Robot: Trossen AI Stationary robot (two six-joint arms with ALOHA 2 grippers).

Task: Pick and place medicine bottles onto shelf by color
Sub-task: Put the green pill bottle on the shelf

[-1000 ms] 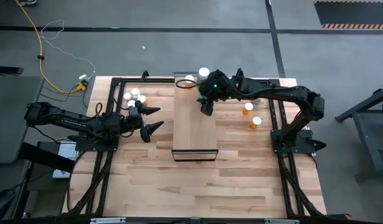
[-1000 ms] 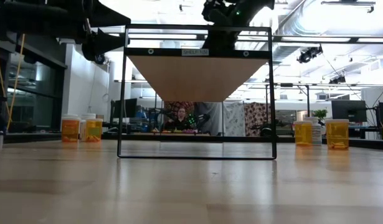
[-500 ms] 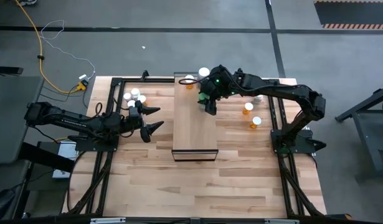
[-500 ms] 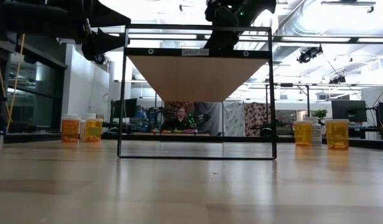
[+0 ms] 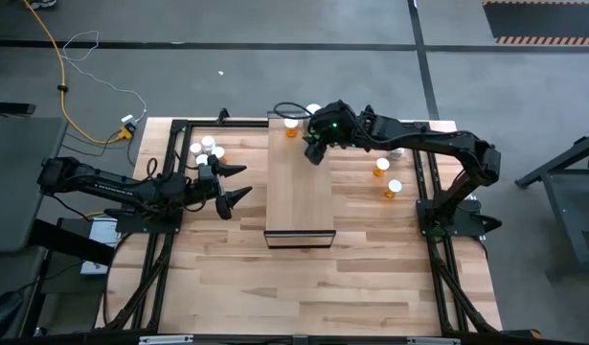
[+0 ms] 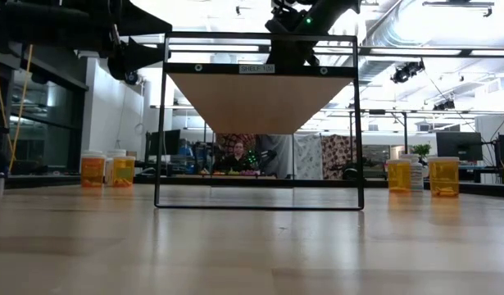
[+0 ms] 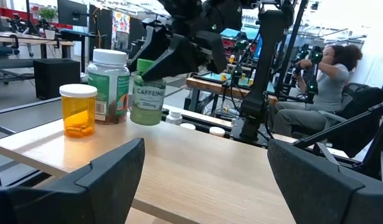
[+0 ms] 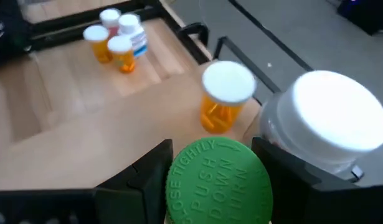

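The shelf (image 5: 299, 196) is a long pale wood block on a dark frame at mid-table. On its far end stand an orange bottle (image 7: 78, 109) and a bigger white-capped bottle with a green label (image 7: 110, 86). My right gripper (image 8: 219, 180) is above that end, shut on a green bottle (image 7: 147, 94) right beside them. My left gripper (image 5: 238, 184) is open, level with the shelf's left side and touching nothing. More bottles stand on the table, a cluster left (image 5: 206, 149) and two orange ones right (image 5: 381, 168). My right gripper pinches the green bottle at its cap (image 8: 219, 177), one finger (image 8: 147, 174) on each side. The fingers come from above, slanting in from the table's right. The bottle hangs upright below them, its base at the shelf top; I cannot tell whether it touches.
The shelf's near two thirds (image 5: 299, 206) are bare wood. A black frame rail (image 5: 174, 144) runs along the table's left and far sides. In the low view, orange bottles stand left (image 6: 92, 170) and right (image 6: 443, 174) of the shelf frame. A seated person (image 7: 328, 81) is beyond the table.
My right gripper has moved along the shelf toward the table's far edge and slightly left, carrying the green bottle up to the two bottles standing at the shelf's far end. The left arm has stayed still.
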